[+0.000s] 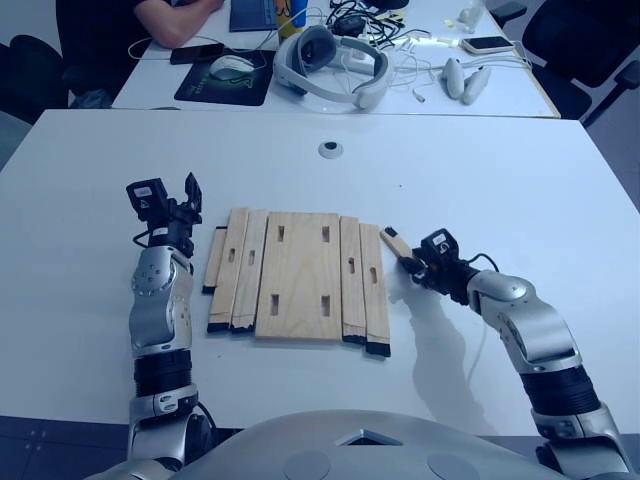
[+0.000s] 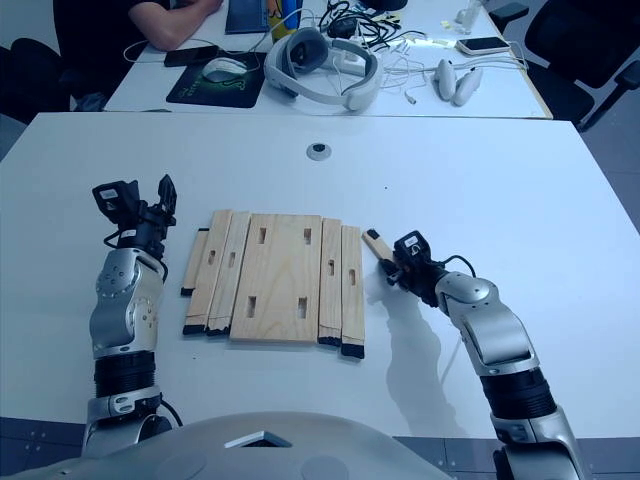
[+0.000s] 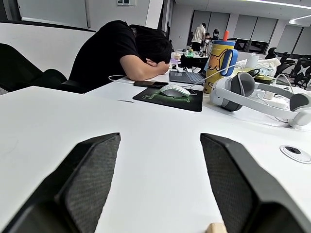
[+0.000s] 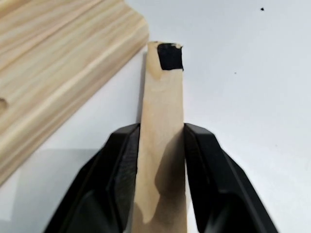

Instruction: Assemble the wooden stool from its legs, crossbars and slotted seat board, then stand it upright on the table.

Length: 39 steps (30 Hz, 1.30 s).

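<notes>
Right claw (image 1: 410,264) is clamped on a short pale wooden crossbar with a black-painted tip (image 4: 163,111), one finger pressed on each long side. It sits to the right of the wide pale wooden seat board with four slots (image 1: 300,275), level with the board's far half. The crossbar's black tip points away from the claw and ends just beside the far end of the outer slat. The wrist view shows a thin gap there. Can't tell whether the bar rests on the white table (image 1: 500,180) or hangs just above it.

Left claw (image 3: 160,145) is spread wide and holds nothing. It is raised to the left of the board, off its far-left corner.

The board lies flat. Two long slotted wooden slats with black near ends (image 1: 351,278) (image 1: 374,288) lie tight against its right edge. Two similar slats (image 1: 248,265) (image 1: 228,270) lie against its left edge, then a shorter wooden strip (image 1: 214,258) outermost. That left group lies between the left claw and the board.

Beyond the board, well apart, is a round cable grommet (image 1: 330,150). On the next desk past it are a white headset (image 1: 330,62), a white mouse (image 1: 232,66) on a dark pad (image 1: 225,88), two white controllers (image 1: 465,78) and a phone (image 1: 488,44).
</notes>
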Tool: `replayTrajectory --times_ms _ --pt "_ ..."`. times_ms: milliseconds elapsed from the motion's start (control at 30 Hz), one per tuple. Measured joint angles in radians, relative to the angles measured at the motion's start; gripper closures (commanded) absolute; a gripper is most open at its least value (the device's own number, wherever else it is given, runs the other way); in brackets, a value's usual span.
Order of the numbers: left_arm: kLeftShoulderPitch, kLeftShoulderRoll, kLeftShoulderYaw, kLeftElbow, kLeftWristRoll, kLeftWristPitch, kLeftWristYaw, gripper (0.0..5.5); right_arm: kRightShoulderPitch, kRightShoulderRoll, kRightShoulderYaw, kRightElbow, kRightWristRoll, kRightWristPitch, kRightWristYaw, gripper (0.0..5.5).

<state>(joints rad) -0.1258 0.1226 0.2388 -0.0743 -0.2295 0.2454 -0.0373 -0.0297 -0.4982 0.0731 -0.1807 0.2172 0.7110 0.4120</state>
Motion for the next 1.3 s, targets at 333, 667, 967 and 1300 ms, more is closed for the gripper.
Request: replayTrajectory --times_ms 333,667,967,1300 --pt "-0.241 0.08 0.076 -0.138 -0.372 0.432 -0.086 2.42 -0.181 0.189 -0.043 -0.049 0.135 -0.23 0.064 4.16" --pt "-0.363 0.002 0.123 -0.151 -0.67 0.775 0.06 2.42 -0.194 0.288 0.062 -0.041 0.084 -0.347 0.067 4.16" --pt "-0.363 -0.035 0.108 -0.107 -0.733 0.842 0.073 2.42 -0.161 0.323 0.104 0.005 0.034 -0.425 0.062 4.16" --pt "-0.363 -0.039 0.071 -0.101 -0.781 0.853 0.045 2.42 -0.16 0.356 0.122 0.045 0.028 -0.452 0.069 4.16"
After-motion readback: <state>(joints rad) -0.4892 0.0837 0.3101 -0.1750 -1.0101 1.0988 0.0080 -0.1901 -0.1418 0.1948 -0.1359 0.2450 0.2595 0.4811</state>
